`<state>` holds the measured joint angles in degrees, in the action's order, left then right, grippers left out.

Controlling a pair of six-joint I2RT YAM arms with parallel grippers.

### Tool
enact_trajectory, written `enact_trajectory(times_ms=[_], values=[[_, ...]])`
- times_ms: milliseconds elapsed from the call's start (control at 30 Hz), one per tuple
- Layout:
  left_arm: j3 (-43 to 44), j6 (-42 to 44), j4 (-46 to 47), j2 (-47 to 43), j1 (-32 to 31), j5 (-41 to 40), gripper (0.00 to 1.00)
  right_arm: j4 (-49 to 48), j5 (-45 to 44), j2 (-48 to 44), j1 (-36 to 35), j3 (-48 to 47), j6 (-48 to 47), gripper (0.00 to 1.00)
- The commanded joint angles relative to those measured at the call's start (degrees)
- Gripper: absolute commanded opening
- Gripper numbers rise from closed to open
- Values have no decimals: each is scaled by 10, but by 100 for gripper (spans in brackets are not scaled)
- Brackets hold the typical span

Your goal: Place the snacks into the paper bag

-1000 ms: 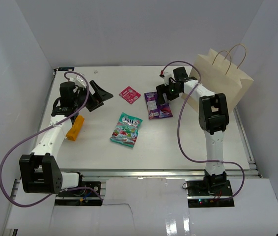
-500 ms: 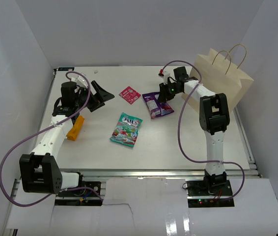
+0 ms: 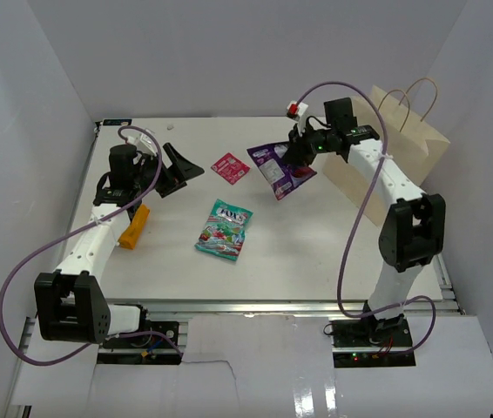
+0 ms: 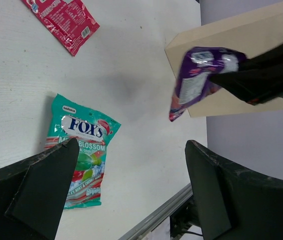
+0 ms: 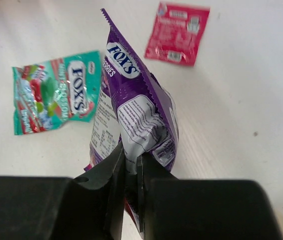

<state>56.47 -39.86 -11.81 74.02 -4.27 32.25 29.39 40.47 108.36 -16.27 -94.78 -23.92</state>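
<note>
My right gripper [image 3: 297, 157] [image 5: 130, 160] is shut on the edge of the purple snack packet [image 3: 277, 167] [image 5: 136, 110] [image 4: 194, 80], which hangs in the air just left of the tall tan paper bag [image 3: 395, 144] [image 4: 231, 35]. On the table lie the teal fruit-printed packet [image 3: 224, 229] [image 4: 81, 150] [image 5: 56, 92], the small pink-red square packet [image 3: 229, 166] [image 4: 61, 20] [image 5: 177, 33] and the orange packet [image 3: 133, 225]. The left gripper [image 3: 177, 170] [image 4: 131, 145] stands wide open above the table at the left, holding nothing. It is left of the pink-red packet.
White walls close in the table [image 3: 316, 244] on three sides. A metal rail [image 3: 273, 305] runs along its near edge, with both arm bases in front of it. The bag stands at the back right corner.
The right gripper shut on the purple packet and lifted it off the table, up and towards the back. The left arm has not moved.
</note>
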Motion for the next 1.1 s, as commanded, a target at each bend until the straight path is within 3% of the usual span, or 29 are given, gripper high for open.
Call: enact_trajectory(times_ms=[0, 167, 233, 300, 433, 600, 800, 933, 1067], values=[[2, 10, 19, -4, -3, 11, 98, 7, 35, -94, -10, -10, -55, 8], [6, 17, 32, 8, -5, 16, 98, -3, -42, -196, -6, -60, -92, 8], [7, 22, 33, 14, -6, 18, 98, -41, -146, -233, -4, -74, -87, 8], [8, 29, 35, 19, -10, 19, 98, -64, -185, -253, 25, -103, -68, 8], [6, 36, 41, 27, -15, 23, 98, -96, -242, -257, 126, -181, -35, 8], [7, 44, 50, 43, -22, 29, 98, -151, -293, -257, 156, -248, -25, 8], [0, 49, 57, 37, -34, 31, 98, -214, -447, -254, 200, -241, -1, 8], [-10, 52, 58, 25, -36, 29, 98, -212, -464, -257, 243, -179, 24, 8], [-17, 55, 57, 19, -36, 28, 98, -190, -427, -258, 259, -137, 50, 8]])
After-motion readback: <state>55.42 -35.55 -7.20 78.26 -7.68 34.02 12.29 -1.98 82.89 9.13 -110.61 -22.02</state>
